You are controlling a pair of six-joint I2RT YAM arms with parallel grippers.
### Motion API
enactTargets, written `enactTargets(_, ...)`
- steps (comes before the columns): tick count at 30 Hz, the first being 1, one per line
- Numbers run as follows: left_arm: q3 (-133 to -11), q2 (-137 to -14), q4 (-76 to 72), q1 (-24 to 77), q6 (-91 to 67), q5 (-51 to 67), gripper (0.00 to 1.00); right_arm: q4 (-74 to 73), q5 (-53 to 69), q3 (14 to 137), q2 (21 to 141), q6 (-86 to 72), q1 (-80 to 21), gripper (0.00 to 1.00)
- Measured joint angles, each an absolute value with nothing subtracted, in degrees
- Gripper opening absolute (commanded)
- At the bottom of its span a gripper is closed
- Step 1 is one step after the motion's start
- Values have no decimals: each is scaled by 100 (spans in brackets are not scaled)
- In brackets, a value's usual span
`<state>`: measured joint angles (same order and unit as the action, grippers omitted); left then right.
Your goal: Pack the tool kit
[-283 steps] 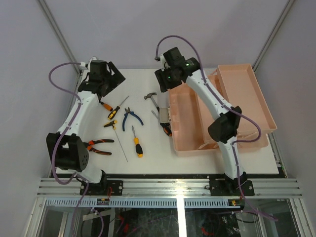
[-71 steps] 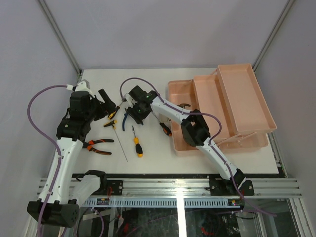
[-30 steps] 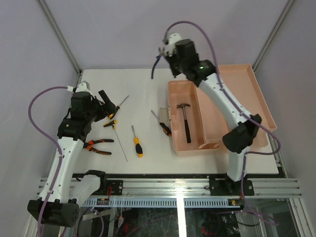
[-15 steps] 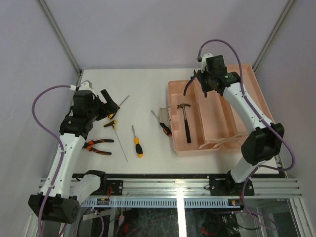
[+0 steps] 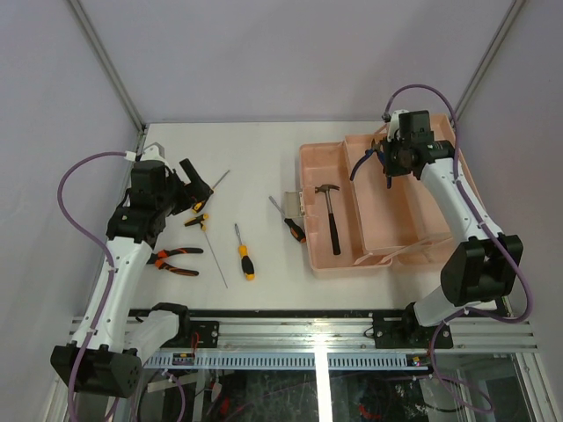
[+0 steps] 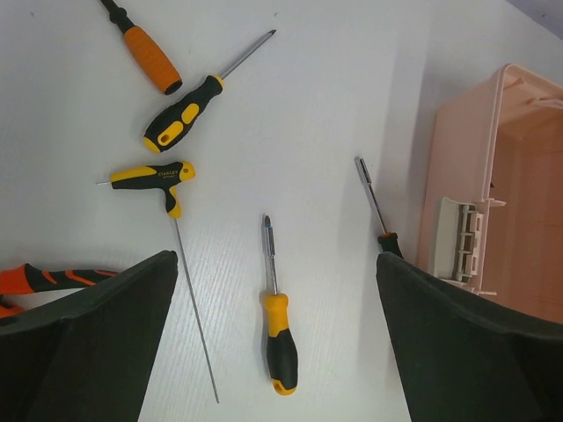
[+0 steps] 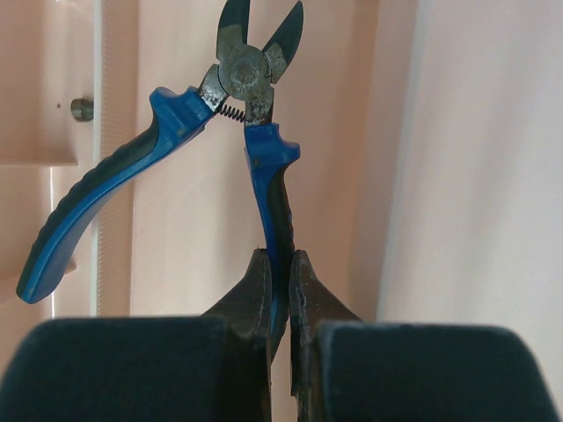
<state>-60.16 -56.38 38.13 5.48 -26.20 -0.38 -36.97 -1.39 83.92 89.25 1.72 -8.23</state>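
While the right fingers (image 7: pixel 259 294), clamped tight on one handle of the blue pliers (image 7: pixel 244 75), hang over the middle of the open toolbox (image 5: pixel 310 255), packing looks barely begun. Only a hammer (image 5: pixel 332 224) lies inside. Left of the toolbox, several screwdrivers (image 6: pixel 280 338) and orange pliers (image 5: pixel 176 261) lie loose on the bench (image 5: pixel 264 154), with the left fingers (image 6: pixel 106 316) spread wide and empty above them. By this showing, most tools are yet to go in, and the toolbox is yet to be shut.
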Motion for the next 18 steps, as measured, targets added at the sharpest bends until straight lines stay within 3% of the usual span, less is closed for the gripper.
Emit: enactTargets(18, -5929, -5586, 3813, 548, -2628, -34, 94, -3701, 248, 8200, 9109, -8, -537, 0)
